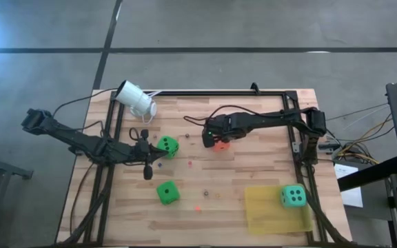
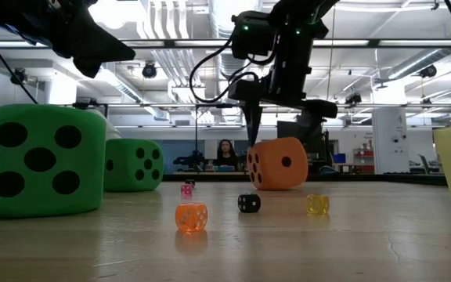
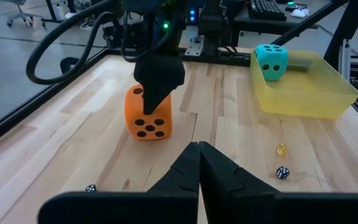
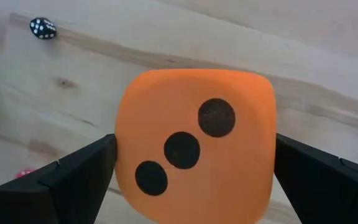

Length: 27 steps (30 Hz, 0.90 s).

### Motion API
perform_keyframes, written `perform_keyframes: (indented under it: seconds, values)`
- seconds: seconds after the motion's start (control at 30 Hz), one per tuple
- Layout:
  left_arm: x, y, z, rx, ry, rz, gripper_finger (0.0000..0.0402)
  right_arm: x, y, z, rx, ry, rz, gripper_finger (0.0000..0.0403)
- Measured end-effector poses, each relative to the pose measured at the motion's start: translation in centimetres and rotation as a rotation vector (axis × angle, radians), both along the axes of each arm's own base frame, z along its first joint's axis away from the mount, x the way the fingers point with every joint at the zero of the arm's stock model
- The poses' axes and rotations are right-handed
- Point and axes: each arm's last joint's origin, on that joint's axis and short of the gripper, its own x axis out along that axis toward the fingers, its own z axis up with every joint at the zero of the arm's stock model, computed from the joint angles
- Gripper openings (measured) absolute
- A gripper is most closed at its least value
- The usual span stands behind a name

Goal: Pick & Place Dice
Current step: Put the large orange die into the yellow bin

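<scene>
High view: the right pincer (image 1: 218,140) hangs over the orange-red die (image 1: 220,144) at mid-worktop, while the left pincer (image 1: 148,167) waits beside a green die (image 1: 168,145); another green die (image 1: 167,192) lies nearer, and the teal die (image 1: 294,196) already sits in the yellow tray (image 1: 264,215) at the near right. Low view: the orange-red die rests on the worktop (image 2: 351,235). Left wrist view: the left pincer's fingers (image 3: 219,171) are pressed together, holding nothing. Right wrist view: the right pincer's fingers (image 4: 79,171) stand wide either side of the orange-red die, apparently not yet pressing. The step in hand looks like grasping; next calls for closing squarely, lifting, then carrying to the tray.
</scene>
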Motion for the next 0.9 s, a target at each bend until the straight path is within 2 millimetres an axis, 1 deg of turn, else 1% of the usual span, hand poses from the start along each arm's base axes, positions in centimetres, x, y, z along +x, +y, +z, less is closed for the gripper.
perform_keyframes:
  seconds: [0.27,0.67,0.9]
  values:
    - [-0.01,0.0,-0.05,0.001,0.004,0.0,0.0006,-0.29,0.05,0.54,-0.001,-0.008,0.018,0.04]
    - [-0.02,0.0,-0.05,0.001,0.004,-0.001,0.0006,-0.35,0.05,0.14,-0.008,0.007,0.042,0.04]
    - [-0.01,0.0,-0.04,0.001,0.004,0.0,0.0006,-0.14,0.01,0.1,-0.032,0.006,0.116,0.04]
